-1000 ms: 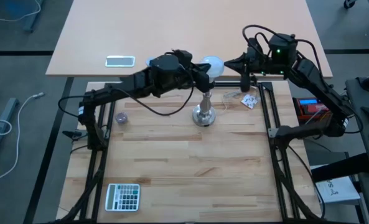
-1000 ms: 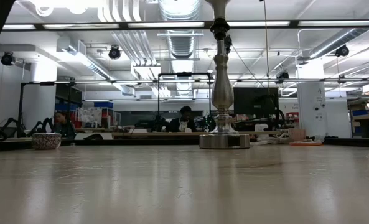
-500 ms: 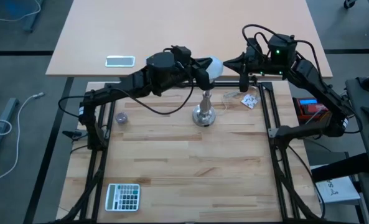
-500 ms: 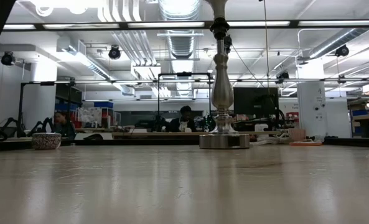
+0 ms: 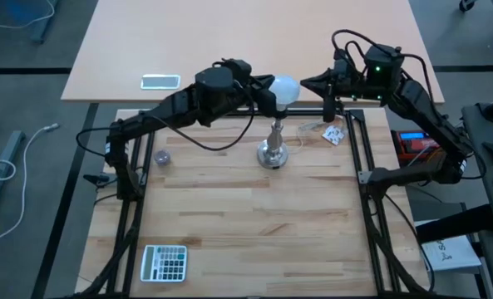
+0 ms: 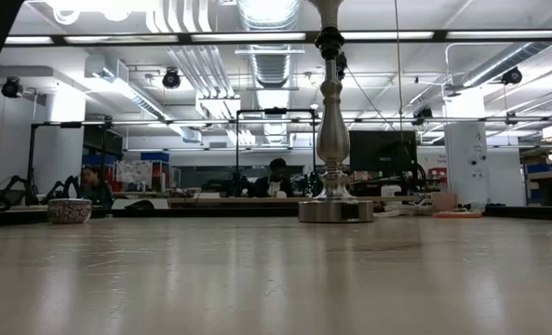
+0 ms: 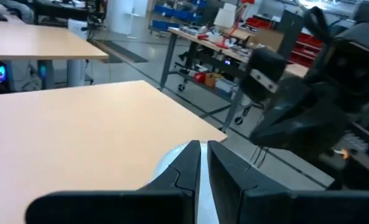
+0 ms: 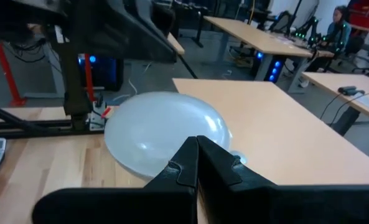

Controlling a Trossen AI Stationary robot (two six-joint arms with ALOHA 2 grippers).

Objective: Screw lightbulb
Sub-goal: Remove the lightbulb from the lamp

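Note:
The white frosted lightbulb [image 5: 285,86] sits on top of the silver stand [image 5: 273,152], whose round base rests on the wooden table; the stand's stem rises out of the low view [image 6: 331,140]. My left gripper [image 5: 267,94] reaches in from the table's left and is at the bulb's left side, its fingers almost together [image 7: 203,155] with white bulb [image 7: 172,158] showing behind them. My right gripper [image 5: 306,83] is shut and points from the right at the globe [image 8: 159,134]; I cannot tell whether its tips [image 8: 196,152] touch it. My left gripper is almost shut beside the lightbulb, coming level from the table's left. White shows in the thin gap between its fingers [image 7: 187,171], but the fingers hold no part of the bulb. The bulb is held up by the stand, its globe [image 5: 288,85] on the right of the fingers.
A calculator [image 5: 164,262] lies near the front left corner, a small round object [image 5: 162,157] at the left, and a small packet [image 5: 333,134] right of the stand. A phone [image 5: 160,80] lies on the far table. People sit in the room behind [image 6: 276,177].
My left arm's wrist has drawn a little toward the table's far edge and left, while the bulb has stayed in about the same place. My right arm has backed slightly toward the table's right edge, its fingers still shut.

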